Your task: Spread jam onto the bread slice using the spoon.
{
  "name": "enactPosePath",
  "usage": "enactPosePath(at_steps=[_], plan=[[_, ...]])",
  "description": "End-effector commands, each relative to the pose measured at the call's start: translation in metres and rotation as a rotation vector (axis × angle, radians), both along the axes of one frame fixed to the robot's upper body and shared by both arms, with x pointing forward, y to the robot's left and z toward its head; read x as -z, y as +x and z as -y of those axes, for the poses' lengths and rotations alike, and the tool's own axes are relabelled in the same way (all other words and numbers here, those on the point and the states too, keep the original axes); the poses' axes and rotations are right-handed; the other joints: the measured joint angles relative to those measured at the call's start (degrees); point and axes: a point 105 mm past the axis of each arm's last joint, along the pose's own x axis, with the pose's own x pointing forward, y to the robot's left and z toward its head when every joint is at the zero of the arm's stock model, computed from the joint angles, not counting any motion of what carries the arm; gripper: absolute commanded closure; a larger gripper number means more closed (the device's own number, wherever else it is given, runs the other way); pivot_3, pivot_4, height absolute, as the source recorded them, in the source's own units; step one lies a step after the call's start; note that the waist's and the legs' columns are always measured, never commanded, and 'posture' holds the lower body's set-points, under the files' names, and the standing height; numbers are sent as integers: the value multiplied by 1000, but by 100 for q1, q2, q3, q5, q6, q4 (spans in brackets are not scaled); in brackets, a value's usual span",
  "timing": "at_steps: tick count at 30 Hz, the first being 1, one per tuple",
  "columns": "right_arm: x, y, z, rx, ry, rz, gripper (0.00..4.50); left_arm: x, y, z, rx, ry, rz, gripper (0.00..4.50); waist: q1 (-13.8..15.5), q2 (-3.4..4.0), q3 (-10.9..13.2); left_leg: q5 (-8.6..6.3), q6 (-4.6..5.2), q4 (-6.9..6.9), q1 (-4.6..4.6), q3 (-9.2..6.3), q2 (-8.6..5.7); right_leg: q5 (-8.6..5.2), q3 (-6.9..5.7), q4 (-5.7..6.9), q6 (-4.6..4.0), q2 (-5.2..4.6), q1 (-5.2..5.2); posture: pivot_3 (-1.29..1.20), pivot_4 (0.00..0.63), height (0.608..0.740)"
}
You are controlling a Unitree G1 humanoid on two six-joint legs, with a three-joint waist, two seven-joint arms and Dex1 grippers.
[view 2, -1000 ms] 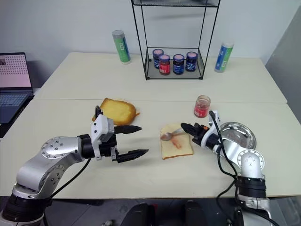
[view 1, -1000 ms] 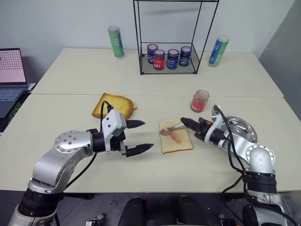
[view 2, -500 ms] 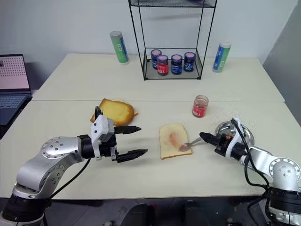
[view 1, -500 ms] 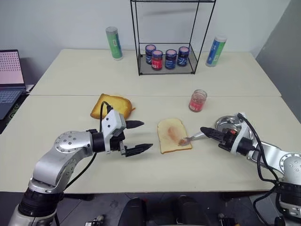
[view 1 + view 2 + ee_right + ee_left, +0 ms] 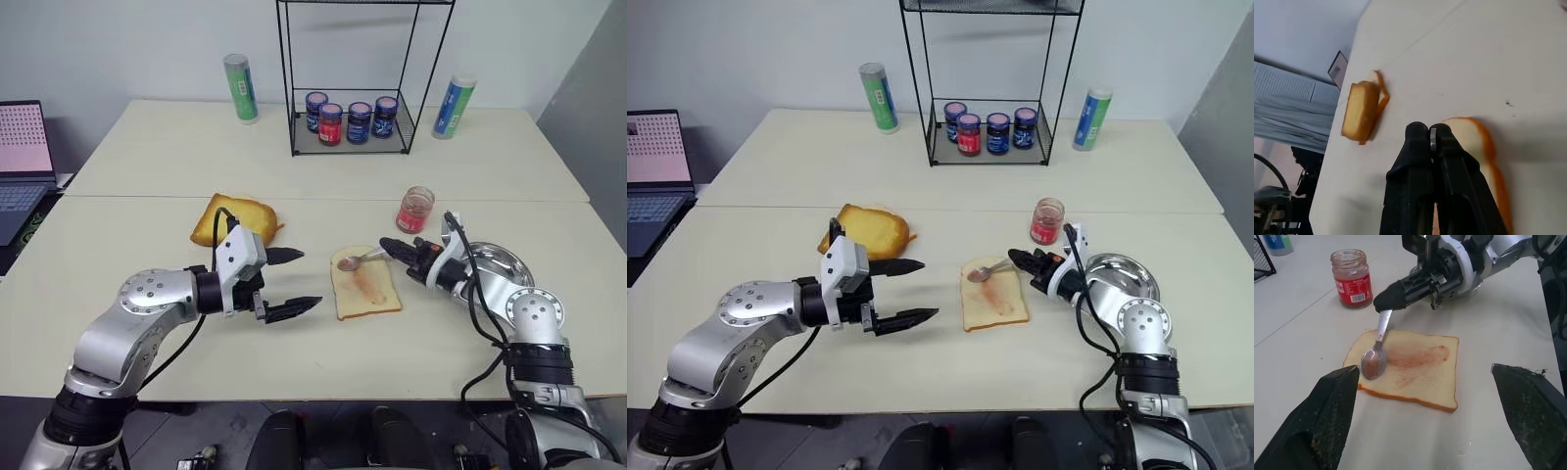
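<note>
The right gripper (image 5: 396, 249) is pinching the handle of the spoon (image 5: 1376, 356) between fully closed fingers, reaching in over the far edge of the bread slice (image 5: 366, 286). The spoon's bowl, coated in dark red jam, is resting at the far left corner of the slice, at or just above the crumb; actual contact cannot be confirmed. The bread slice is lying flat on the table (image 5: 147, 166), near its front middle, and is carrying a thin pink smear running across its centre. The corners and the crust margins are looking bare and pale.

The jam (image 5: 415, 210) is sitting in its small clear jar just beyond the right gripper, lid off, apparently mostly emptied. A round steel dish (image 5: 500, 266) is lying beside the right arm. The left gripper (image 5: 292, 283) is hovering above the table to the left of the slice, fingers spread wide and holding nothing.

Judged from this arrangement, the task is appearing partly complete: jam is already on the bread, but coverage is thin and confined to the middle. Putting the spoon away is what remains.
</note>
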Motion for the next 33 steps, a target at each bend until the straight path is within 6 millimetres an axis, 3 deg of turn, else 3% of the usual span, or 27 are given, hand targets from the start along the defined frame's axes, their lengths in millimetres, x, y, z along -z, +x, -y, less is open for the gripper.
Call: enactPosePath(at_steps=[1,8,14,18,22,25,29,33], plan=[[-14,-11,18,-3,-37,55,4439,-8,-3,0,5,-1,42,0,4,0,0,0,0,0,0,-1,1,0,-1,0,0,-7,0,0,150,740],[-36,-24,45,28,-77,111,4439,-8,1,3,14,-10,44,0,-11,-1,0,0,0,-1,4,-2,2,0,-2,3,0,-12,1,0,150,740],[-85,-23,60,98,24,250,4439,-16,6,15,66,-31,57,0,-26,-2,1,0,0,-1,4,-2,9,-4,0,5,6,13,0,0,150,740],[-99,-25,99,269,-1,299,4439,-34,7,40,178,-42,112,0,29,-5,2,0,0,0,1,-4,3,-4,-2,1,8,17,3,0,150,740],[-94,-39,128,356,-98,303,4439,-54,4,70,314,-15,225,0,118,-5,1,0,0,2,-2,0,-3,-1,1,-12,10,15,7,0,150,740],[-90,-48,152,430,-129,293,4439,-57,4,90,404,13,280,0,143,-5,2,0,0,2,-3,-3,-3,0,-1,-20,10,16,13,0,150,740],[-70,-64,185,493,-180,224,4439,-47,12,107,468,17,276,0,115,0,-1,0,1,1,3,2,-4,-1,4,-19,13,17,14,0,150,740],[-48,-70,202,494,-197,152,4439,-36,16,121,503,12,264,0,78,1,-2,0,1,1,11,1,3,-6,6,-16,20,28,16,0,150,740]])
